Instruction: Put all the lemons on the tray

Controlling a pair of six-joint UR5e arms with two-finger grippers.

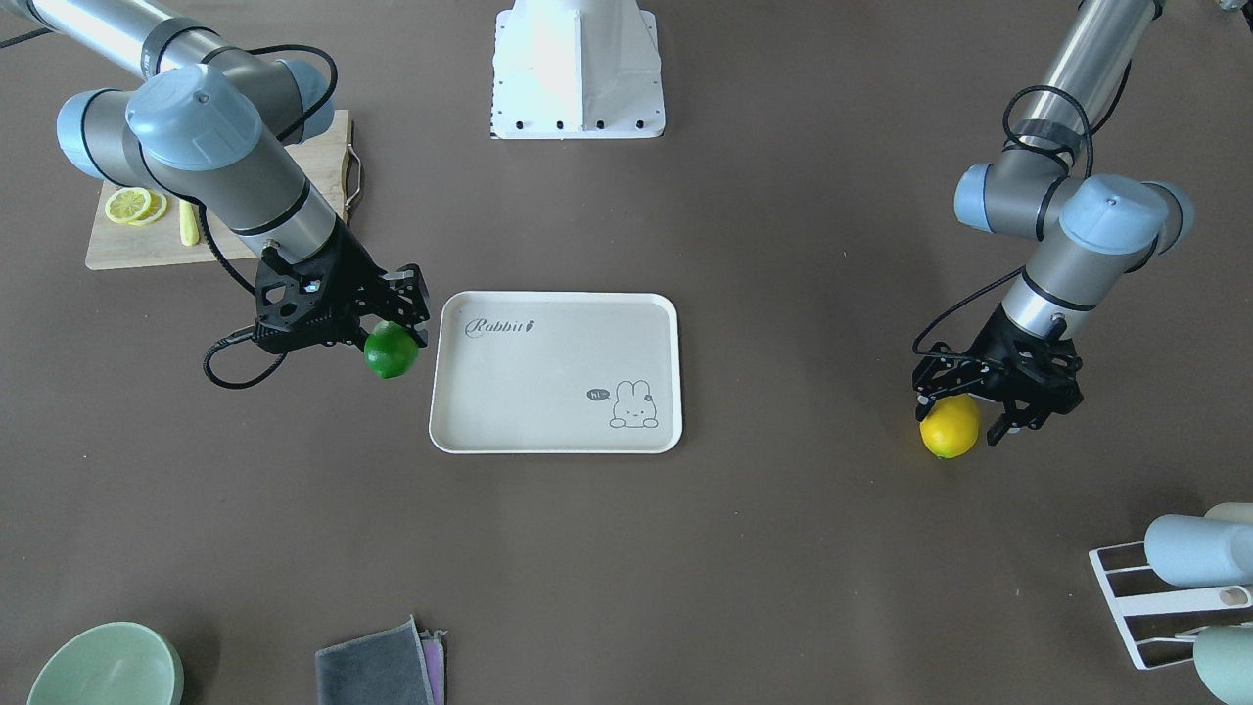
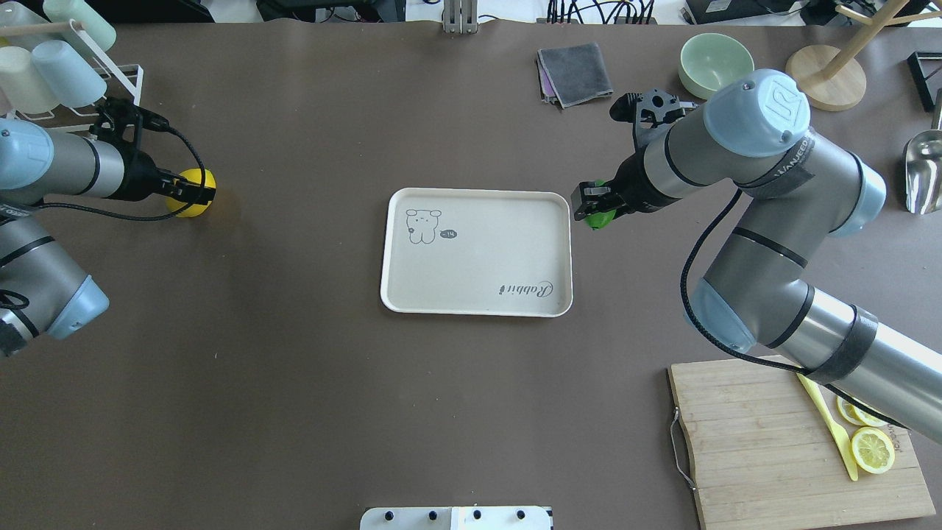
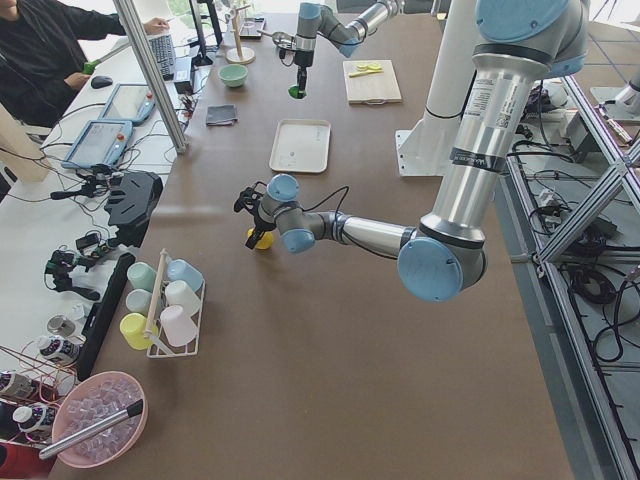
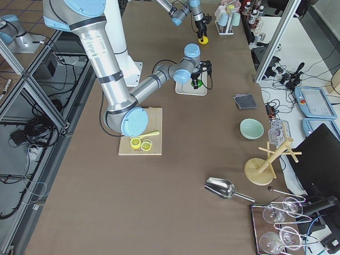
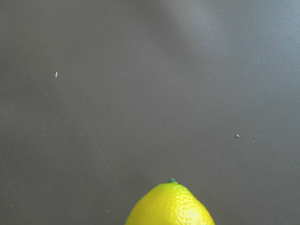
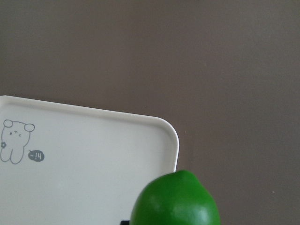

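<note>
**Two lemons, neither on the tray**

Right jaws: closed on the green lemon (image 1: 391, 350), gripping it from both sides. The fruit hangs just beside the tray (image 1: 548, 392), off the edge on the robot's right side and outside the rim. It looks lifted clear of the counter (image 1: 685, 548). The right wrist view shows the lemon's top low in the picture. A rounded tray corner and the rabbit drawing lie beyond it.

Left jaws: down over the yellow lemon (image 1: 950, 426), one finger on each side of it. I cannot tell whether they pinch it or stand slightly off it. The lemon sits on the counter well apart from the tray, out on the robot's left side. The left wrist view shows only its stem end against bare brown surface.

Tray: mid-counter, flat, with nothing on it. The "Rabbit" script is at the end nearer the robot's base.

Other items:
- A board (image 1: 127, 250) with lemon slices (image 1: 132, 205) lies behind the right arm.
- A green bowl (image 1: 103, 671) and a grey cloth (image 1: 377, 671) sit along the operators' edge.
- A cup rack (image 1: 1126, 587) stands at the corner near the yellow lemon.
</note>
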